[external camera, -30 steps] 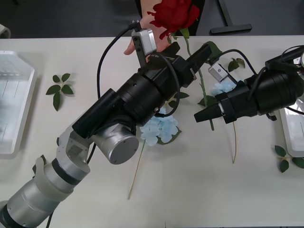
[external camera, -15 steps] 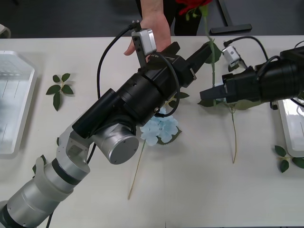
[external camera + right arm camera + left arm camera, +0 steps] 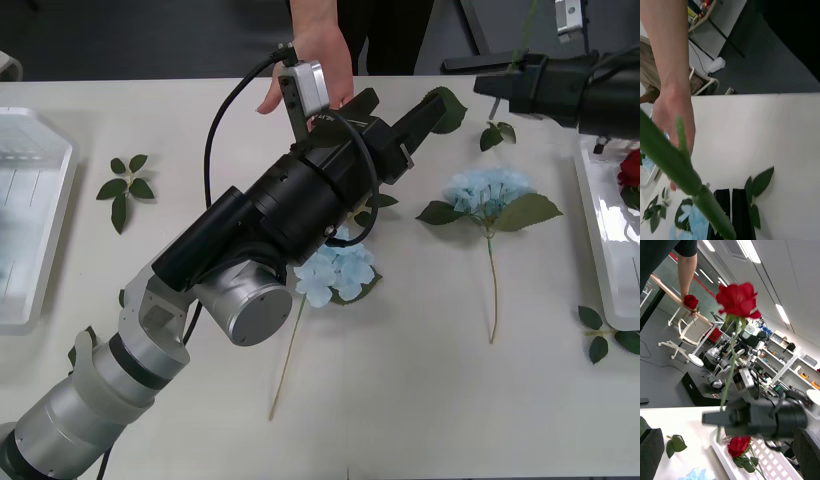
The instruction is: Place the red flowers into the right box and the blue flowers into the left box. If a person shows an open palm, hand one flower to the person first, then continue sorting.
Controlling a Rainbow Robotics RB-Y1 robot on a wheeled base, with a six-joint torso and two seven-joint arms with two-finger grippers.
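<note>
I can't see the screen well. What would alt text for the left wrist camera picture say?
The right gripper holds a red rose upright by its stem, above a white tray where another red rose already lies. A person's arm reaches down at the table's far side, with office clutter behind.

Two blue flowers lie on the table (image 3: 420, 400): one (image 3: 489, 190) toward the right box (image 3: 604, 240), one (image 3: 337, 272) nearer the table's middle. Three red flowers: one (image 3: 738, 300) raised above the right box, one (image 3: 630, 168) inside it, one held by the person. Two boxes, the left box (image 3: 30, 215) at the table's opposite end; one hand (image 3: 315, 60) at the far edge.
</note>
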